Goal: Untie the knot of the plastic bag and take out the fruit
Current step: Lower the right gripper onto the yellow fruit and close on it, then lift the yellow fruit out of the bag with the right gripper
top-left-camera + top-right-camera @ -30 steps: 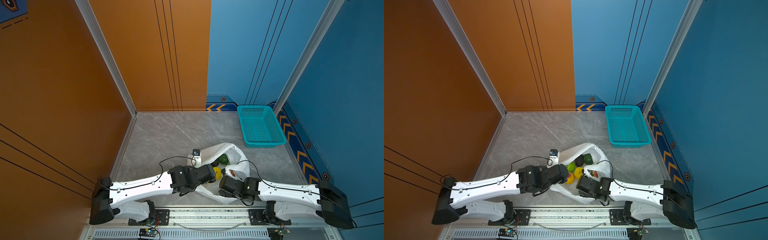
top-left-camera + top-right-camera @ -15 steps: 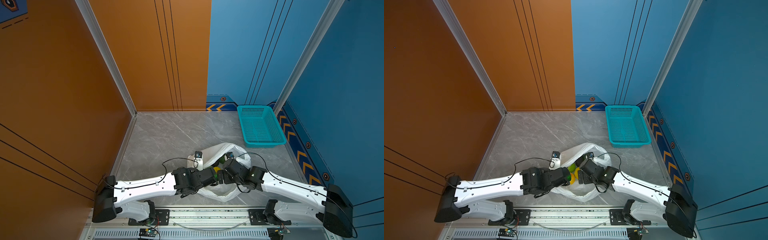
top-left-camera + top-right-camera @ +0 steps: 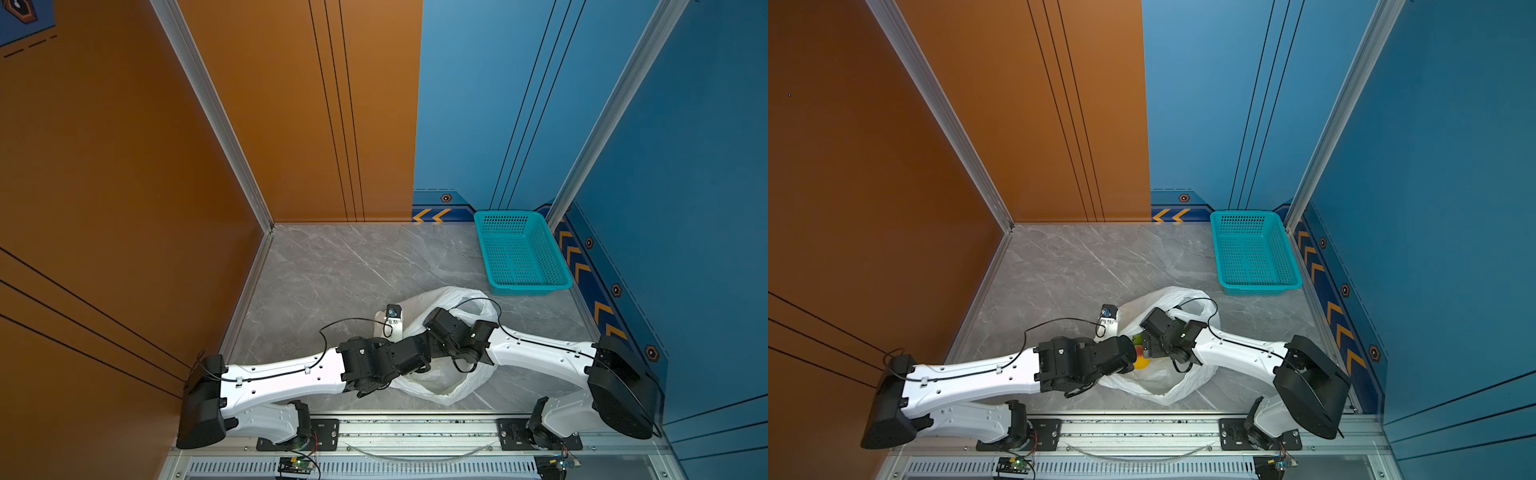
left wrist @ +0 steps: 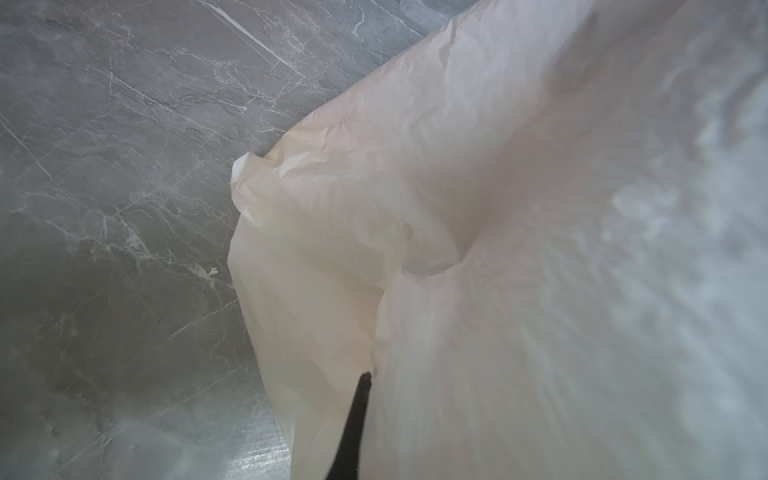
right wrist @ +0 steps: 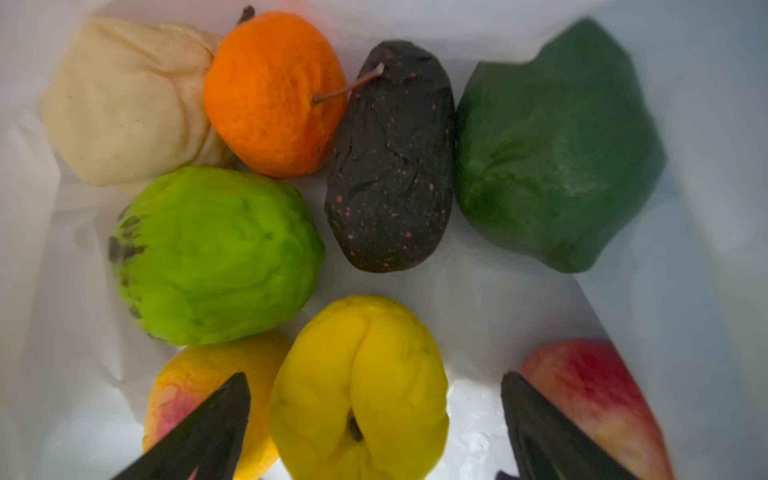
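While left gripper clamps plastic bag, right gripper stands wide open astride yellow fruit, frame bottom.

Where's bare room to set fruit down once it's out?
Bare table runs from the bag back to the walls, left of the basket, which is empty too. Crowded: the near edge, where the left arm and right arm meet over the bag, and inside it, fruit packed close.
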`<act>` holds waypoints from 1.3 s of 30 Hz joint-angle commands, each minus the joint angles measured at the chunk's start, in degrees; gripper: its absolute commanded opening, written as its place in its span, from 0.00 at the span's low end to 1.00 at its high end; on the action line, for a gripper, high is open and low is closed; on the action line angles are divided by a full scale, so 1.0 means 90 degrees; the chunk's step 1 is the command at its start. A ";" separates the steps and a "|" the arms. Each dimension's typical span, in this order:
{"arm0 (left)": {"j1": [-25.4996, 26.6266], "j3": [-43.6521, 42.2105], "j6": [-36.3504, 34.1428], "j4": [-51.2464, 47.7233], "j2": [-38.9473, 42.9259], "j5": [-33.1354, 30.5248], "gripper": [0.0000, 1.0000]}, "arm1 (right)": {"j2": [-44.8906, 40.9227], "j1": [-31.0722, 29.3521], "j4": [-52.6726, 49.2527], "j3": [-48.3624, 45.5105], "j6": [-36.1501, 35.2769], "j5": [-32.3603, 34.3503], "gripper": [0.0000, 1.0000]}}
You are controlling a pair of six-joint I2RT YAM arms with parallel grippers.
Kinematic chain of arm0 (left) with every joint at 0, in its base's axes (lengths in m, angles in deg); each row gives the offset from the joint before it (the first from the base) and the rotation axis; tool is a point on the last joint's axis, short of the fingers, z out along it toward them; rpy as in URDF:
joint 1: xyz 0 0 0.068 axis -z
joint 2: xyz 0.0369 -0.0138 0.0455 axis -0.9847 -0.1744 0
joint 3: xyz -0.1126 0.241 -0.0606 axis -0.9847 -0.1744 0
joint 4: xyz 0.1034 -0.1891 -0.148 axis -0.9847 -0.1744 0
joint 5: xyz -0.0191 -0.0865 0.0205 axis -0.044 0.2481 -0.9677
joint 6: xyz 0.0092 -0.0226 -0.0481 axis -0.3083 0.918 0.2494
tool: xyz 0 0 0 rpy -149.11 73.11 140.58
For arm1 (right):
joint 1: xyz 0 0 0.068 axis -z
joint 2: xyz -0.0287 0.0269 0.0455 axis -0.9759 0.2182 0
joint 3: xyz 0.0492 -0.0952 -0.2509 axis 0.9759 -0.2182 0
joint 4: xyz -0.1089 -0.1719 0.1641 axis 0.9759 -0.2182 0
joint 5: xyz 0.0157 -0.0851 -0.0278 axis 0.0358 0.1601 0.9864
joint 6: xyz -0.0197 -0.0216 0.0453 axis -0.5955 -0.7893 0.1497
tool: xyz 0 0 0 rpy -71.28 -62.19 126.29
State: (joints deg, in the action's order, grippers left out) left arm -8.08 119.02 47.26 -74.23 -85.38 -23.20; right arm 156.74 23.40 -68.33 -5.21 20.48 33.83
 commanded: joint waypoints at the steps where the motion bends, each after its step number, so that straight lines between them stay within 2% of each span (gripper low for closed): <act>1: -0.0100 -0.0059 -0.0046 0.0000 0.0110 0.0082 0.00 | 0.0235 0.0010 -0.0064 0.0193 -0.0011 0.0151 0.92; 10: -0.0241 -0.0201 0.0001 0.0193 0.0209 0.0195 0.00 | 0.0569 0.0081 -0.0105 0.0335 -0.0050 -0.0087 0.77; 14: -0.0254 -0.0204 0.0038 0.0206 0.0198 0.0200 0.00 | 0.0461 0.0060 -0.0157 0.0341 -0.0090 -0.0124 0.64; 17: -0.0293 -0.0212 0.0067 0.0208 0.0200 0.0211 0.00 | 0.0291 0.0006 -0.0191 0.0315 -0.0095 -0.0170 0.61; 27: -0.0531 -0.0188 0.0187 0.0313 0.0191 0.0339 0.00 | -0.0724 -0.0459 -0.0910 0.0535 -0.0088 0.0044 0.58; 39: -0.0877 0.0013 0.0065 0.0325 0.0135 0.0435 0.00 | -0.1466 -0.0794 -0.1725 0.1234 -0.0240 -0.0280 0.58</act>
State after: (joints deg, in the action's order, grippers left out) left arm -15.42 117.84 48.42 -71.45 -84.52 -19.72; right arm 144.93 16.97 -79.33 2.88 19.45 32.32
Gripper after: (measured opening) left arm 0.045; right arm 0.605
